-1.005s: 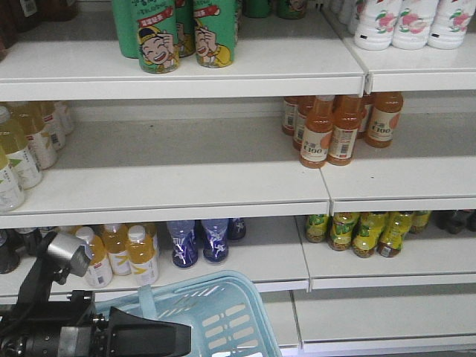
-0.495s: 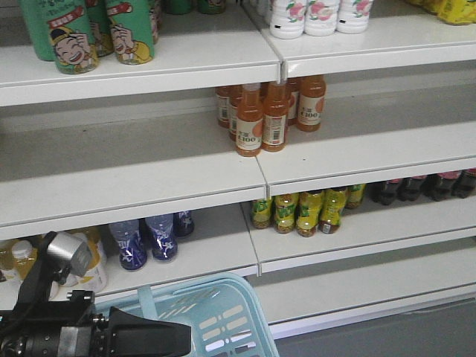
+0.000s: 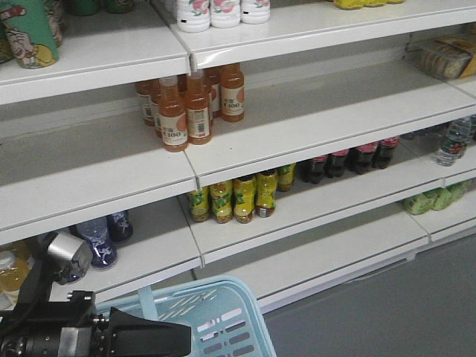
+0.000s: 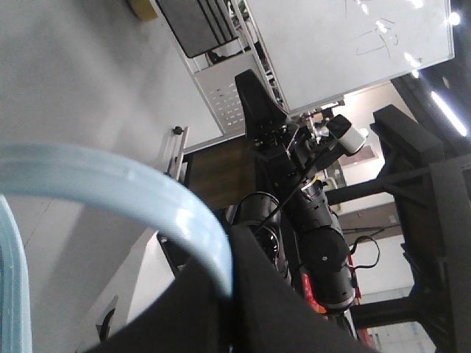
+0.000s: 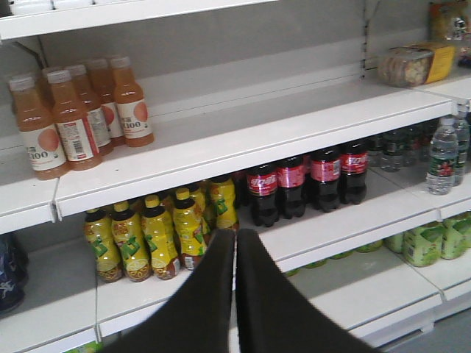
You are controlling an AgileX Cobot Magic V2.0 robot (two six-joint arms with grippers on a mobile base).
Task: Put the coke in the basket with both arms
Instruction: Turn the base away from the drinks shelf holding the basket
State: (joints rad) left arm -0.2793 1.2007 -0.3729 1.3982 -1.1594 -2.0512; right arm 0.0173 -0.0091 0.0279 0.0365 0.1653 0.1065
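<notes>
Left gripper point(image 4: 221, 283) clamping shut on basket handle point(image 4: 110, 180), carrying basket point(image 3: 223, 294) at 6 o'clock, ready for drop. Right gripper point(image 5: 235, 246) sitting fully closed, empty, pointing toward coke bottles point(image 5: 294, 184) standing at 1 o'clock on lower shelf point(image 5: 390, 209), likely lining up reach.

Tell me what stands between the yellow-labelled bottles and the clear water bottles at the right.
A row of dark coke bottles with red labels stands between them; the right wrist view shows it best.
</notes>
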